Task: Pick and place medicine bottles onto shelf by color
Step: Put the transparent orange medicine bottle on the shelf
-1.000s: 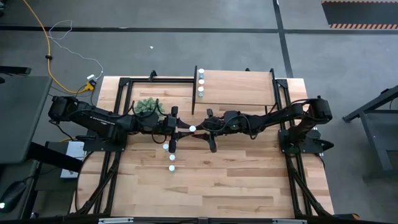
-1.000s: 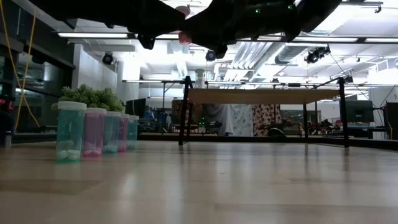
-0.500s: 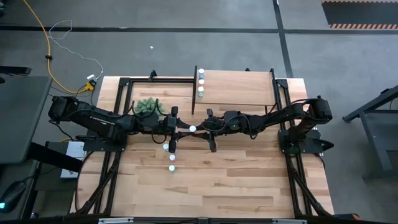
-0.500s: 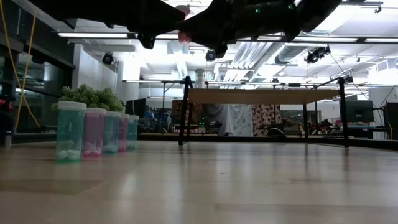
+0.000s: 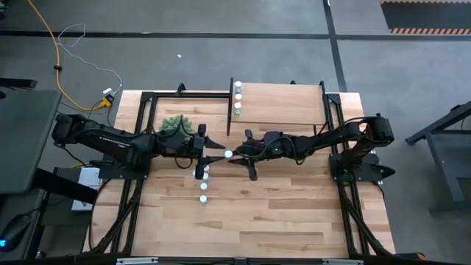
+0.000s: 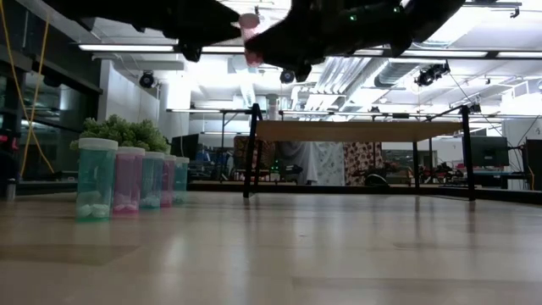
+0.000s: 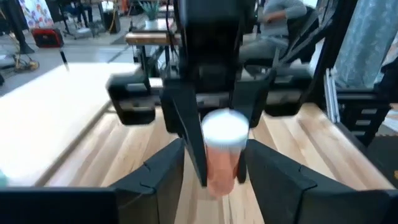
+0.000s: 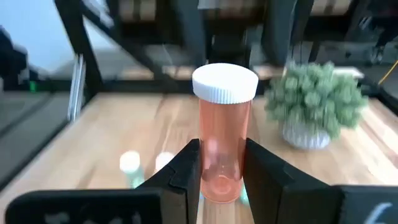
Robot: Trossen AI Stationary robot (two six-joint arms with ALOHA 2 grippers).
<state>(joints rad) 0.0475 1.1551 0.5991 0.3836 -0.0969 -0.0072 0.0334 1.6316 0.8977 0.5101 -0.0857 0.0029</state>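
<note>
Wrist: right tool [image 8: 221, 171] grips pink bottle [image 8: 224, 140] | high: cap only

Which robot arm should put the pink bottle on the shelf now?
Probably the right arm. Its claw is clamped on the pink bottle, upright, while the left claw stands open around it. The shelf also lies nearer the right arm.

This looks like a robotics lab or workshop: bare grey concrete floor [image 5: 221, 59], a yellow cable [image 5: 51, 44] trailing across it, ceiling strip lights [image 6: 127, 47] and exposed ducts [image 6: 339, 72], with what seem workbenches [image 6: 356, 131] behind.
</note>
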